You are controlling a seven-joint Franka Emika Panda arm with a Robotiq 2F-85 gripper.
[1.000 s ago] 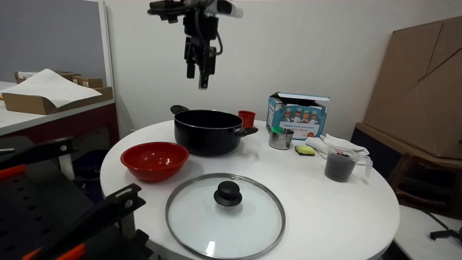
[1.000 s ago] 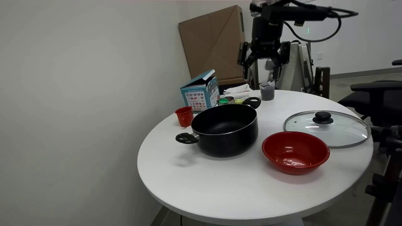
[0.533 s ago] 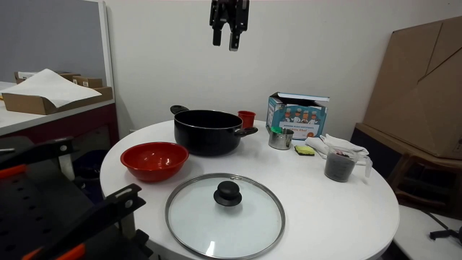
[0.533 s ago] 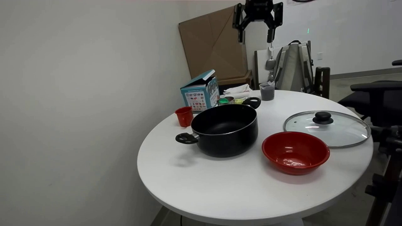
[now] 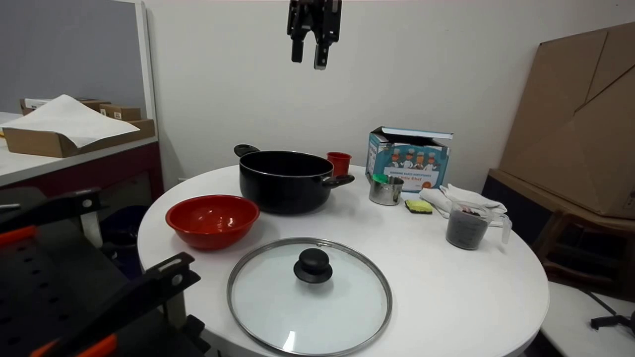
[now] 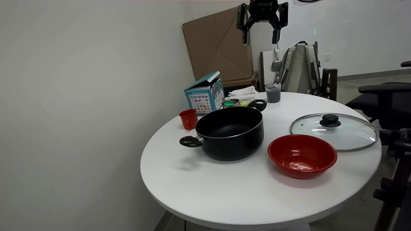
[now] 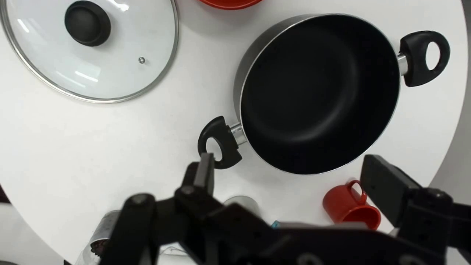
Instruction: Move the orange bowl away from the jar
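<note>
Glass lid [image 5: 310, 301]: is lying nearest in an exterior view, black knob [image 5: 313, 263] upward.
Orange bowl [image 5: 212, 220]: is sitting upright on the white table [image 5: 446, 297], just beside the lid and the black pot [image 5: 287, 193], apart from both.
Clear jug [image 5: 467, 229]: is holding something dark.
Pot: is standing behind the bowl.
Gripper [image 5: 308, 61]: is hanging high above the table, fingers [image 5: 321, 55] spread well apart.
Red mug [image 5: 340, 162]: is standing behind the pot.
Blue box [image 5: 408, 163]: is standing at the table's far side, flap raised.
</note>
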